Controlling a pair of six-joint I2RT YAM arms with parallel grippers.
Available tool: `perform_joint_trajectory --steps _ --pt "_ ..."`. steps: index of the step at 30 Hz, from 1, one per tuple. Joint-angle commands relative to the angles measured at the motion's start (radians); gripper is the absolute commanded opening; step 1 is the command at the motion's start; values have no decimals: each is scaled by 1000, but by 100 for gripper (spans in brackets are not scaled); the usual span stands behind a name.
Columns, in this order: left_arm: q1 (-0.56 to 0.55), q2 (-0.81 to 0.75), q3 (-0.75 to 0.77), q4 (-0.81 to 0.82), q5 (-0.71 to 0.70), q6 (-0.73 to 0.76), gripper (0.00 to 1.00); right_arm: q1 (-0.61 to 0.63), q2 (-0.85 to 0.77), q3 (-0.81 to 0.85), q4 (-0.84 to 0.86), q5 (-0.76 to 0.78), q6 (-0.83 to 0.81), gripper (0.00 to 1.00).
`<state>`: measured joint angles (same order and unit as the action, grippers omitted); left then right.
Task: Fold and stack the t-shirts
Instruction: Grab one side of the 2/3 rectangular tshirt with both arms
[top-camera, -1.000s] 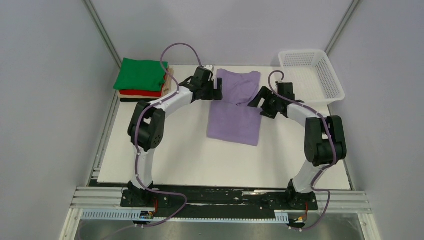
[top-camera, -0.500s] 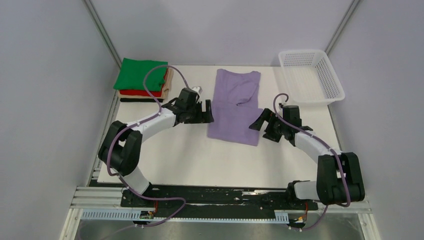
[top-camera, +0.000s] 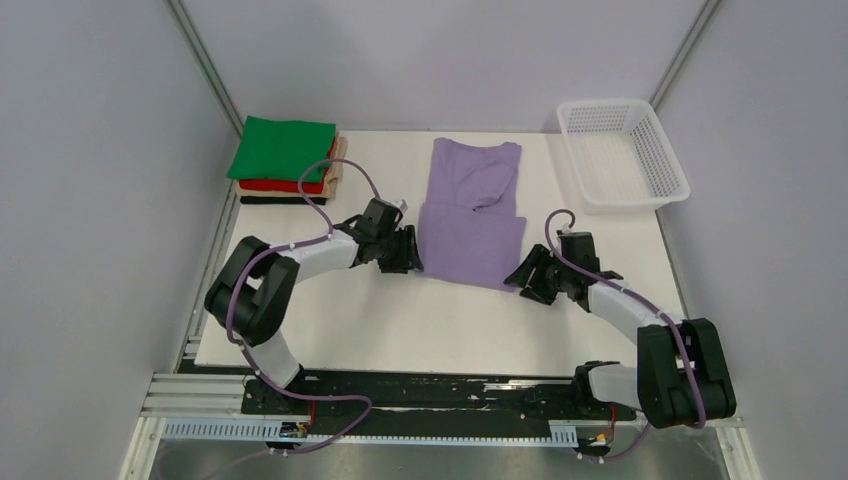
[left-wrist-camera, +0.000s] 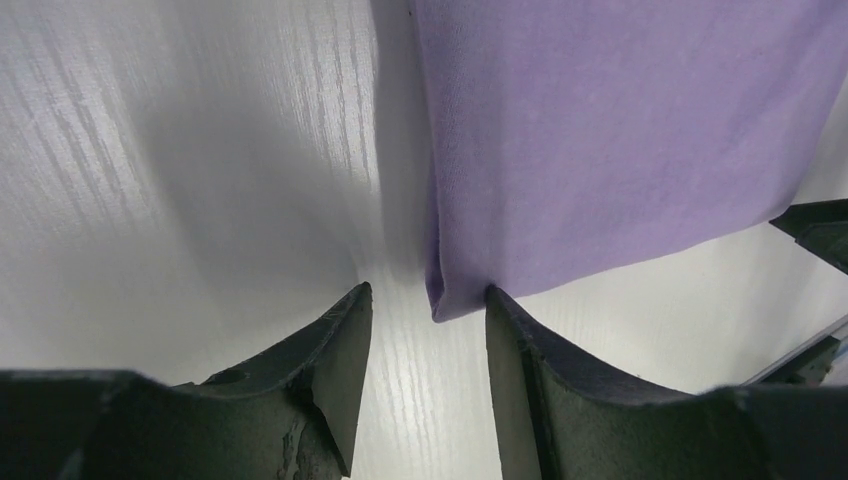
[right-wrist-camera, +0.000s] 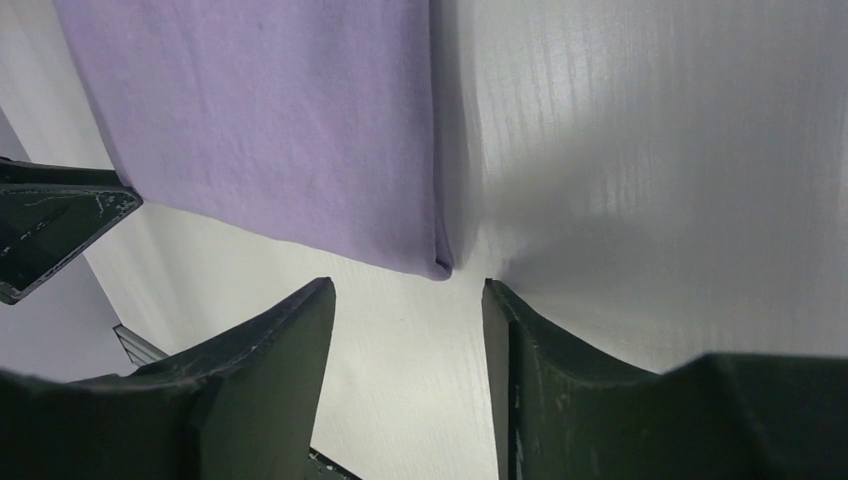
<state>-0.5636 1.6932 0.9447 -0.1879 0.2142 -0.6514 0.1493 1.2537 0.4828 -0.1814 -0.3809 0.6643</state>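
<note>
Wrist views show left fingers and right fingers spread, empty, straddling lavender t-shirt corners.

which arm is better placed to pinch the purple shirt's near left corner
Left: the left gripper is open with that corner of the purple shirt between its fingertips; the right gripper faces the opposite corner.

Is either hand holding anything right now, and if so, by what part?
Nothing is held. The left hand and right hand are both open, each at a near corner of the lavender t-shirt, not gripping it.
</note>
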Motion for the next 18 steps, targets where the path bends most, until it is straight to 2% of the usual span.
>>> perform_joint_trajectory --steps 1,5,8,10,13,15,18 --pt "-12 38 15 54 39 -20 52 5 29 -10 76 8 27 50" --pt "-13 71 18 64 55 -24 43 12 84 -6 106 1 31 42" --pt "-14 98 19 88 69 -33 39 22 116 -2 119 -1 32 28" --pt "-13 122 26 106 82 -33 30 25 123 -7 128 2 31 15" --pt "-13 143 37 109 100 -32 2 25 111 -11 127 11 28 6" --pt "-14 139 31 111 100 -32 0 24 88 -15 124 6 20 0" --pt "-14 80 -2 96 94 -27 0 24 21 -19 97 -13 2 0"
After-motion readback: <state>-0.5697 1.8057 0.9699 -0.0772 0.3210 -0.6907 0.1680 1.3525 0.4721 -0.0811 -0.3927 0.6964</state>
